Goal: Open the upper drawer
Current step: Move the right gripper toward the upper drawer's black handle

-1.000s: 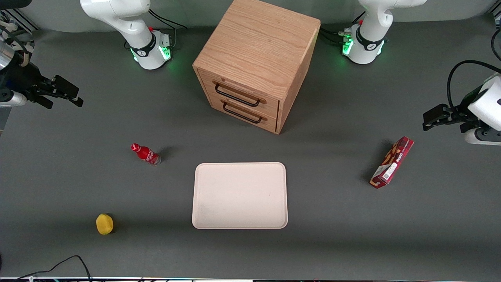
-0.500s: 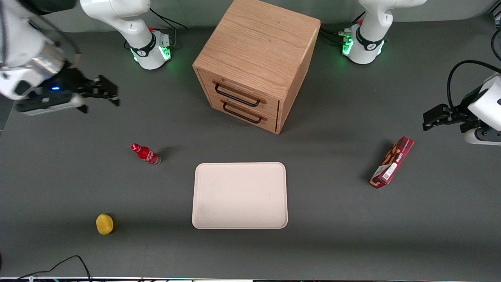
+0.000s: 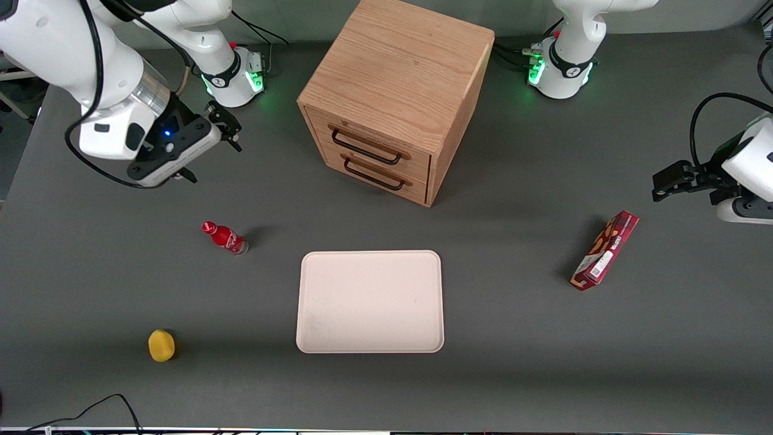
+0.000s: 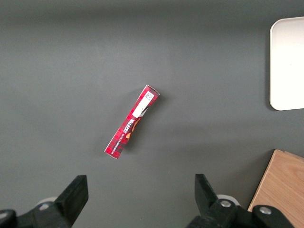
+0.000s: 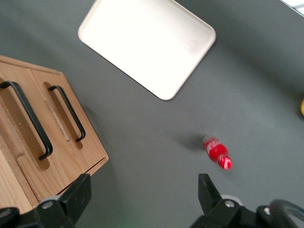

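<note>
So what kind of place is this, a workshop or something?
Probably a robotics test lab: robot arms are bolted to a grey table, and the working arm's gripper, fingers open, hangs above the table beside a small wooden cabinet whose upper drawer is shut.

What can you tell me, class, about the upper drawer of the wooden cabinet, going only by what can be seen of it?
The upper drawer is the top one of two in the cabinet. Its front looks like light oak, with a black wire handle set across a shallow recess. It is shut, flush with the cabinet's face, directly above the bottom drawer. Nothing touches it: the gripper hangs open in the air toward the working arm's end of the table, well clear of the handle.
</note>
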`<state>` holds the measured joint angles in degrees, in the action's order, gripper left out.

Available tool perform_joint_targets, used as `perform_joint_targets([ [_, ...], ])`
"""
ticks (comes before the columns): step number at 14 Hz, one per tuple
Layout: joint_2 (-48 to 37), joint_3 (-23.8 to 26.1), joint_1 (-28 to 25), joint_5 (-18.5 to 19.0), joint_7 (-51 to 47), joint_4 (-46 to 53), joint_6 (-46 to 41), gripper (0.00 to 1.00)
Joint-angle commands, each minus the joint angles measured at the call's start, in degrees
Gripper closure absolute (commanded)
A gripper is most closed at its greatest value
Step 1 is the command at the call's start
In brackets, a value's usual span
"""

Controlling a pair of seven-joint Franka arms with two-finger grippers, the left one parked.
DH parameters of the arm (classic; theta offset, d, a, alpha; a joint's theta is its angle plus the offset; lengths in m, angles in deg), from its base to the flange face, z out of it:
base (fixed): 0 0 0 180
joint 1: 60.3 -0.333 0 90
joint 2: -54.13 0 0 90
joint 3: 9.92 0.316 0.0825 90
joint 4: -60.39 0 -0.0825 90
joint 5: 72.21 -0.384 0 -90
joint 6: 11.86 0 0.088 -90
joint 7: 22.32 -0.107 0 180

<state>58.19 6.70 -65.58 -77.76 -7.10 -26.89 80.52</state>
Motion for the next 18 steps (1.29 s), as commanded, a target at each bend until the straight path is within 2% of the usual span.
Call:
perform_joint_targets([
  [1,5.2,2.9,0.2,-1.5,1.8,3.3,2.6,0.0],
  [4,9.0,6.4,-1.4,-1.7,1.9,3.6,3.9,0.0],
  [7,11.1,6.4,-7.3,-1.3,1.8,3.4,5.3,0.0],
  [11,14.0,6.4,-10.7,-0.5,2.3,3.4,7.4,0.0],
  [18,18.0,6.4,-12.2,1.2,4.5,3.3,9.8,0.0],
])
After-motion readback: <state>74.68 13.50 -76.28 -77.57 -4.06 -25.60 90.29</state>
